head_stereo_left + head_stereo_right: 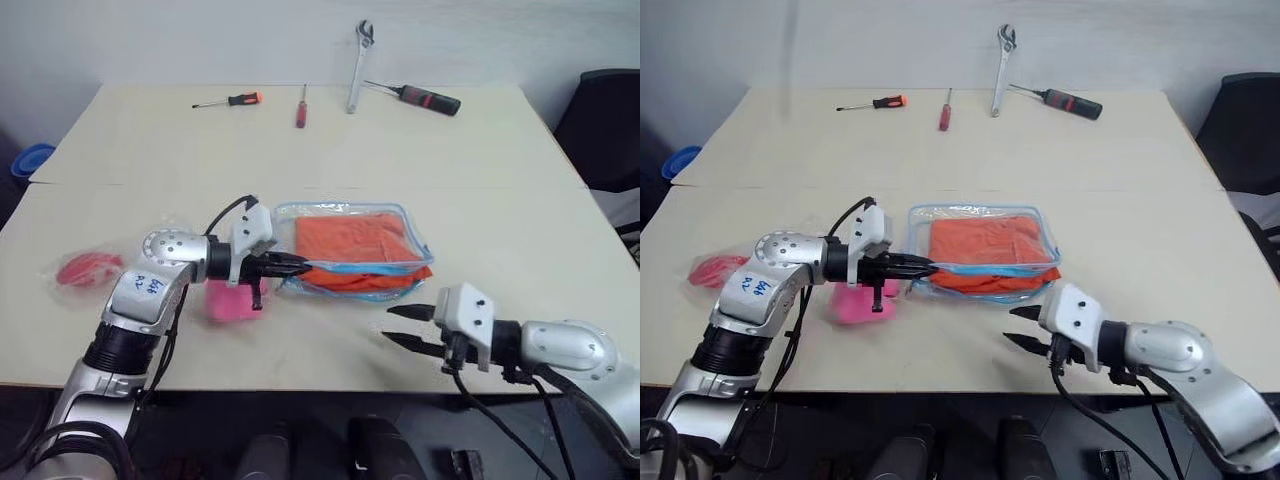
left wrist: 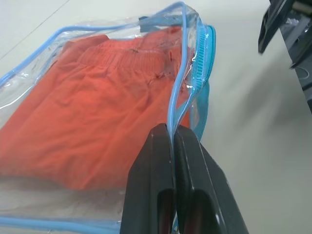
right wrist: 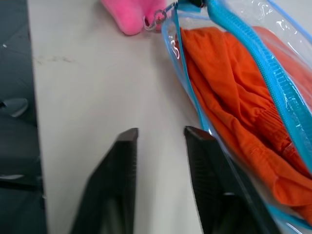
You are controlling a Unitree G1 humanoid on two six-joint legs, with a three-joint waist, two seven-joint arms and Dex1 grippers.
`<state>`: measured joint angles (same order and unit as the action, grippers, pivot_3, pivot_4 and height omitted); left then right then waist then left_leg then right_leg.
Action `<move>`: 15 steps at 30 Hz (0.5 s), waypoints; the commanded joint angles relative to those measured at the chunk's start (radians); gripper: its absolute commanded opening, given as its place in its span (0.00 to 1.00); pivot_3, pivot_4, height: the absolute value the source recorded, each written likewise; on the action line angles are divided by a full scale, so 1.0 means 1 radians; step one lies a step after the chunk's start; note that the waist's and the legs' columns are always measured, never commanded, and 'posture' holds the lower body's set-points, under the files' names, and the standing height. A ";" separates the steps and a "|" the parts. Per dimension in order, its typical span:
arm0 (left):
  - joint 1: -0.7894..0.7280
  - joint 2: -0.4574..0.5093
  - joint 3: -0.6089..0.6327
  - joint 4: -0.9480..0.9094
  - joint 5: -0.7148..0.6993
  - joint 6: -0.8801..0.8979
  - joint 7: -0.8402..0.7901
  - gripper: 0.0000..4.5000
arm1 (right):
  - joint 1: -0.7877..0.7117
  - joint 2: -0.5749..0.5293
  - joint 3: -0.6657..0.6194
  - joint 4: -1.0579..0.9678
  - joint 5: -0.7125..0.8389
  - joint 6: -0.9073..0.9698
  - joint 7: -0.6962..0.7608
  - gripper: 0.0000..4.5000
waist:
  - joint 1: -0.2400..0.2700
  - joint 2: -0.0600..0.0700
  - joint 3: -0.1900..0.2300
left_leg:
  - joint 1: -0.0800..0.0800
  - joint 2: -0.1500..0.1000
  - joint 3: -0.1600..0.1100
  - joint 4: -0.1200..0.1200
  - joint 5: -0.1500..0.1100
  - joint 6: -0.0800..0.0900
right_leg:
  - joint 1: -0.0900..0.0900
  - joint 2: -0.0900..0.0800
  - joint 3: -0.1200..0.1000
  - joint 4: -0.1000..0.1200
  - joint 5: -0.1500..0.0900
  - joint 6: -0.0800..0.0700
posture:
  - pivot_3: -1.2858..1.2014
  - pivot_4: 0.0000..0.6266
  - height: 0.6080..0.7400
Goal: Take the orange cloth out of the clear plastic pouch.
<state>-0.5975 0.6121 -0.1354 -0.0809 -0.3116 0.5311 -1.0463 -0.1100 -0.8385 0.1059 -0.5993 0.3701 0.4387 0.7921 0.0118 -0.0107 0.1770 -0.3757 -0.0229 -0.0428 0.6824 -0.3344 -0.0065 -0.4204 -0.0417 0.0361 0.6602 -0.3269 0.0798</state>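
Note:
The clear plastic pouch (image 1: 412, 232) with light-blue trim lies flat at the middle of the table. The orange cloth (image 1: 350, 240) is inside it, and its near edge bulges out at the pouch's front opening (image 3: 229, 97). My left gripper (image 1: 300, 265) is at the pouch's left end, shut on the blue trim (image 2: 178, 105) of the upper flap. My right gripper (image 1: 405, 327) hovers just in front of the pouch's right front corner. It is open, with only bare table between its fingers (image 3: 124, 161). A pink plush heart (image 1: 232, 300) hangs off the pouch's left end.
A thin bag with a red item (image 1: 85, 268) lies at the left. Two screwdrivers (image 1: 230, 100) (image 1: 301, 108), a wrench (image 1: 358, 65) and a black-handled tool (image 1: 425, 97) sit along the far edge. A black chair (image 1: 605, 120) stands at the right.

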 commanded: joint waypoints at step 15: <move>0.036 -0.012 -0.019 -0.064 0.019 -0.035 0.043 0.00 | -0.353 0.125 0.275 0.445 -0.518 -0.407 0.007 0.49 | -0.013 0.000 0.000 | -0.001 -0.001 0.000 -0.001 0.000 -0.001 | -0.001 -0.001 -0.001 -0.001 0.000 0.000 | 0.52 0.24 1.00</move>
<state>-0.5601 0.6041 -0.1591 -0.1103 -0.2905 0.5135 -1.0067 -0.4522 -0.7151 0.3925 -0.1416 -0.1434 0.0647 0.7832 -0.0016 -0.0108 0.1770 -0.3763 -0.0233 -0.0431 0.6815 -0.3339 -0.0075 -0.4212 -0.0422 0.0355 0.6593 -0.3270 0.0797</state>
